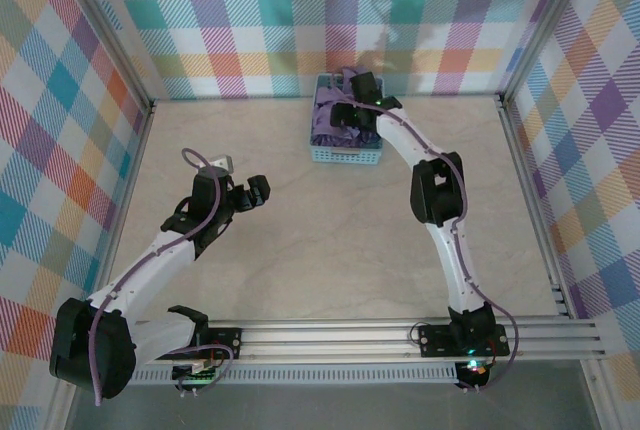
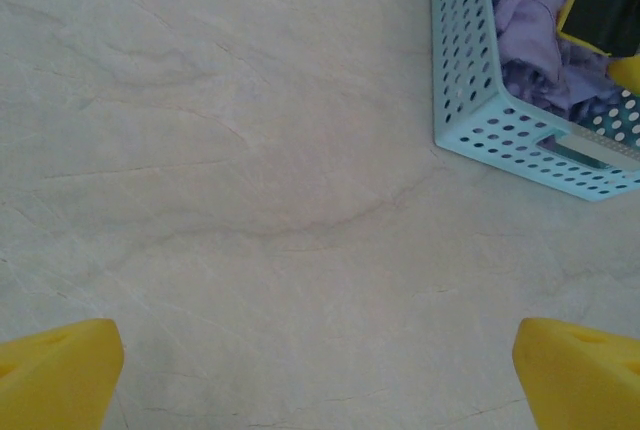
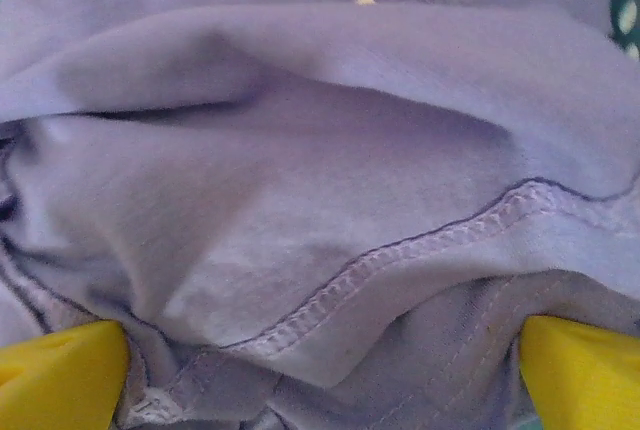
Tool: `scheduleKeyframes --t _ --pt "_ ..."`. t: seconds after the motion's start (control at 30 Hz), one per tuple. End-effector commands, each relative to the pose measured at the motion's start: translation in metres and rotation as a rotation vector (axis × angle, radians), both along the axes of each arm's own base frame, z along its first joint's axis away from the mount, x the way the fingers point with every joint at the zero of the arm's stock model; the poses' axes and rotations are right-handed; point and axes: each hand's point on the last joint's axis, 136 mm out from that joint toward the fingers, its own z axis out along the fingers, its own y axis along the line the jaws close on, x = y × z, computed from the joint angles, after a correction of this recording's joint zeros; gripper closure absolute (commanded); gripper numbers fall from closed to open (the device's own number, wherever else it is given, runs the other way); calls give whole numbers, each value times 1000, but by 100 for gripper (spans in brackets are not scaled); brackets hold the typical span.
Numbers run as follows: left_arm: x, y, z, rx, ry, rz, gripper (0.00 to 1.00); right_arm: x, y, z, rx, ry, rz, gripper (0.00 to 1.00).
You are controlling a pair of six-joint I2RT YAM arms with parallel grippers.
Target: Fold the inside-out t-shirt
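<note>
The light blue slotted basket [image 1: 346, 156] is sitting at the far middle of the table [image 1: 300, 260], close to the checked back wall; the t-shirt [image 1: 328, 122] is lying crumpled inside it, lavender folds bulging above the rim and filling the whole compartment.

The right gripper [image 1: 352, 108] is reaching down into the basket from above; in the right wrist view its yellow fingers [image 3: 60, 375] are standing spread wide at either lower corner, the right gripper [image 3: 320, 375] not clamping anything, with the t-shirt [image 3: 300, 200] bunching up between them; a stitched seam [image 3: 400, 260] is running diagonally across the fabric there.

The left gripper [image 1: 246, 184] is hovering over bare table on the left, well apart from the basket; in the left wrist view the left gripper [image 2: 320, 380] is showing both yellow fingertips [image 2: 55, 375] wide apart with only the pale marbled table [image 2: 250, 200] between them, so it is grasping nothing.

That same view is catching the basket [image 2: 470, 100] at the upper right; its perforated wall is facing the camera, the purple t-shirt [image 2: 530, 20] is heaping inside it, and the right gripper [image 2: 605, 10] is showing as a black and yellow shape over the cloth.
</note>
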Motion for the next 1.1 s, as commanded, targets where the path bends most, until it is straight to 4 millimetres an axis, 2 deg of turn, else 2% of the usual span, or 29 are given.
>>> scheduleKeyframes --t 0.0,0.1,0.3,0.5,0.7,0.87,0.97,1.07 --pt "2 -2 12 1 -44 -11 0 -14 -57 -19 -99 129 -181 0" --pt "1 -1 12 2 -44 -7 0 -24 -100 -22 -132 181 -299 0" --pt "0 -1 12 3 -42 -4 0 -47 -169 -12 -121 177 -437 0" --pt "-2 1 14 7 -46 1 0 -77 -238 -13 -149 219 -568 0" --pt "-3 2 15 9 -45 3 0 -100 -287 -5 -148 201 -651 0" --pt "-4 2 17 8 -44 1 0 -102 -305 8 -151 189 -683 0" --pt "-7 3 20 8 -50 0 0 -93 -296 25 -115 145 -640 0" --pt "-10 4 22 10 -50 -1 0 -84 -276 38 -72 90 -563 0"
